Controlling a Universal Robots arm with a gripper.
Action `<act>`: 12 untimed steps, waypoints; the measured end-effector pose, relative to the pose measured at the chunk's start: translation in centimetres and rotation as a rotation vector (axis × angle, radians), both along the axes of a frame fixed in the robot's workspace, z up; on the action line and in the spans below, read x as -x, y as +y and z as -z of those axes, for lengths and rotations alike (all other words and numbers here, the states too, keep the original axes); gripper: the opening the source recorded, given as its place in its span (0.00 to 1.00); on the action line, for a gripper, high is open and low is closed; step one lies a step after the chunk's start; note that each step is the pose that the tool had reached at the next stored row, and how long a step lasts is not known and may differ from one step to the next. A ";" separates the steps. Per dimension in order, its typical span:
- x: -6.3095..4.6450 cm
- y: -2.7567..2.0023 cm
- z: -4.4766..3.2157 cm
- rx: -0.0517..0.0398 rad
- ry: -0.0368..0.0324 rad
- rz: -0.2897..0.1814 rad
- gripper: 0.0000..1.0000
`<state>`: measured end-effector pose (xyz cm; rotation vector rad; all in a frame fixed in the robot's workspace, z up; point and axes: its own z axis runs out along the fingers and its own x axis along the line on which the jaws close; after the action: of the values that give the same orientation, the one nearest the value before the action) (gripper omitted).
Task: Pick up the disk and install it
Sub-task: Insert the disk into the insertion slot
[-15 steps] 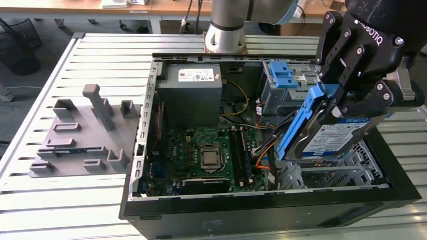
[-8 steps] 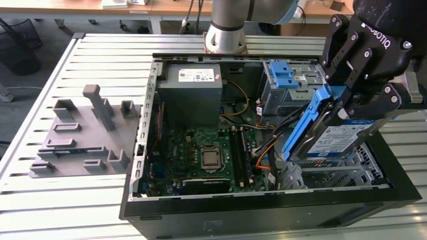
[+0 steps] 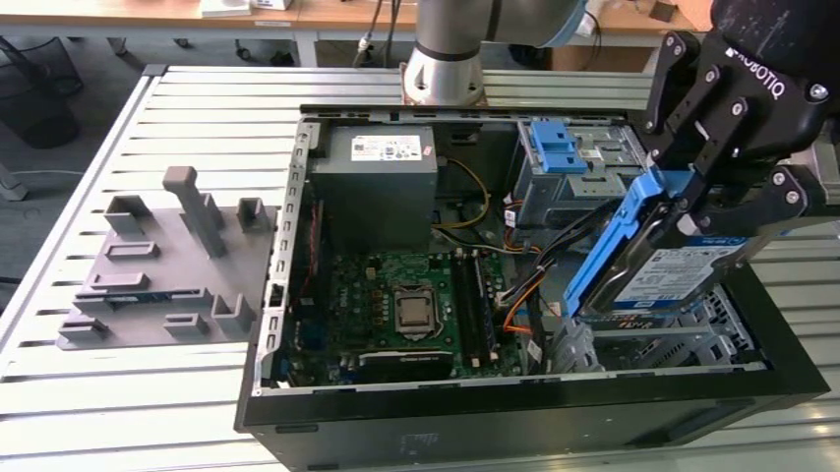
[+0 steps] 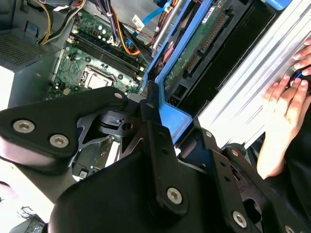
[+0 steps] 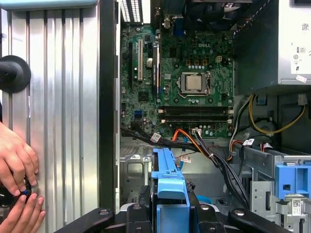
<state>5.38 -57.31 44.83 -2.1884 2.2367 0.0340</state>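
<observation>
Steeply tilted, the one disk (image 3: pixel 676 273), flat silver-grey metal with a white, blue-banded label and blue plastic rails, hangs over the open black tower case (image 3: pixel 525 413) at the exterior view's right. The black gripper (image 3: pixel 702 211) has its jaws closed tight on the disk's rails. Below lie a green motherboard (image 3: pixel 407 295), one boxy grey power supply (image 3: pixel 381 187), a metal drive cage (image 3: pixel 577 157) and a tangle of orange and black cables (image 3: pixel 525 295). A grey moulded fixture (image 3: pixel 157 270) sits on the ribbed aluminium surface (image 3: pixel 197 108). In the first wrist view, a person's two hands (image 5: pixel 17 158) rest on that surface.
</observation>
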 end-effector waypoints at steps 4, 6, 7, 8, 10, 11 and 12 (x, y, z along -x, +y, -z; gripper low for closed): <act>-0.5 0.00 0.04 0.0001 0.0000 0.000 0.36; -0.8 0.00 0.07 0.0001 0.0000 0.000 0.36; -0.9 0.00 0.09 0.0001 0.0000 0.000 0.36; -1.0 0.00 0.11 0.0001 0.0000 0.000 0.36; -1.2 0.00 0.14 0.0001 0.0000 0.000 0.36; -1.3 0.00 0.15 0.0001 0.0000 0.000 0.36; -1.4 0.00 0.17 0.0001 0.0000 0.000 0.36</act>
<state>6.75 -57.31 44.66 -2.1884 2.2368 0.0338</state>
